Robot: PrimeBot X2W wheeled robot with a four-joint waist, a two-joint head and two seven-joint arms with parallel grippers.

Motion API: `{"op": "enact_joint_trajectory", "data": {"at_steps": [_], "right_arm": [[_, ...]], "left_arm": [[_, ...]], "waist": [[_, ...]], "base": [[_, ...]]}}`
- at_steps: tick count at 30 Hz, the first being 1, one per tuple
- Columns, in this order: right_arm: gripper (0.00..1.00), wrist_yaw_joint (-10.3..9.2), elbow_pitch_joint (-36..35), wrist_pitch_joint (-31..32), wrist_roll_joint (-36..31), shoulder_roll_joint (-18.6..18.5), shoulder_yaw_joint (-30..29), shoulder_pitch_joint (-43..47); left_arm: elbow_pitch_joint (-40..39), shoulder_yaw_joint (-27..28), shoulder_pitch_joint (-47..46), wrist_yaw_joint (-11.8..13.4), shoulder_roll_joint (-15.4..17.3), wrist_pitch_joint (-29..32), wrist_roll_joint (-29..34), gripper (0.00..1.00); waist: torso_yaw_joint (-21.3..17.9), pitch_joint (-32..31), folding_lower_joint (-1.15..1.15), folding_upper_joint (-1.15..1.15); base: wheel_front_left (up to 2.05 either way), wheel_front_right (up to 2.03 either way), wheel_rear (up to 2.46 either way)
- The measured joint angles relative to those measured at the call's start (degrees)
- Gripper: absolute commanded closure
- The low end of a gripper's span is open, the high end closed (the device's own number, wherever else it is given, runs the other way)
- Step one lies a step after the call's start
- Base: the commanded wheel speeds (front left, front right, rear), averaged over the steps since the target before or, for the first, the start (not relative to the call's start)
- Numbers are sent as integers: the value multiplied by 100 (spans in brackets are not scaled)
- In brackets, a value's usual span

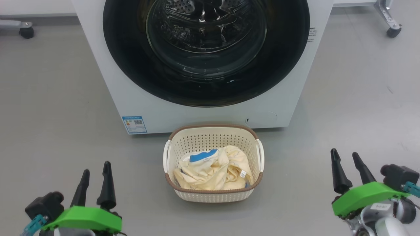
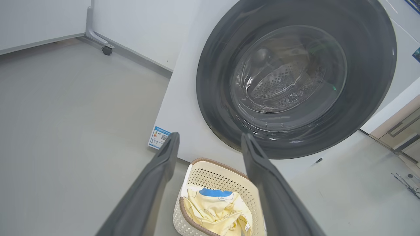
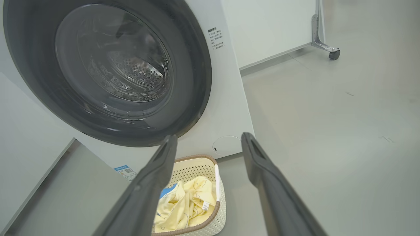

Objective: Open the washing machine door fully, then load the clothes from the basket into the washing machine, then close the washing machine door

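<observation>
The washing machine door [image 1: 131,65] was closed. The clothes [image 1: 213,170] lay in the basket [image 1: 213,126] on the floor just before the washing machine [image 1: 108,85]. The left gripper [image 1: 96,167] and right gripper [image 1: 344,152] were released and empty.

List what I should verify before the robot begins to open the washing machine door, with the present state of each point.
1. The washing machine door is shut, so opening it is the step due: ok.
2. The left gripper is open and holds nothing: ok.
3. The right gripper is open and holds nothing: ok.
4. The clothes lie all inside the basket, none on the floor: ok.
5. The basket is out of the door's swing: cannot tell; it stands close before the washing machine.
6. Where to grasp the door: cannot tell from these views.
</observation>
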Motion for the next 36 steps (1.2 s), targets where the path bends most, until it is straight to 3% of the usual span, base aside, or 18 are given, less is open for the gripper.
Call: {"op": "enact_joint_trajectory", "data": {"at_steps": [36], "right_arm": [[0, 0, -379, -424, -2641, -1, 229, -188]], "left_arm": [[-174, -332, -163, -22, 183, -559, 2197, 0]], "waist": [[-12, 105, 0, 0]], "base": [[0, 0, 0]]}}
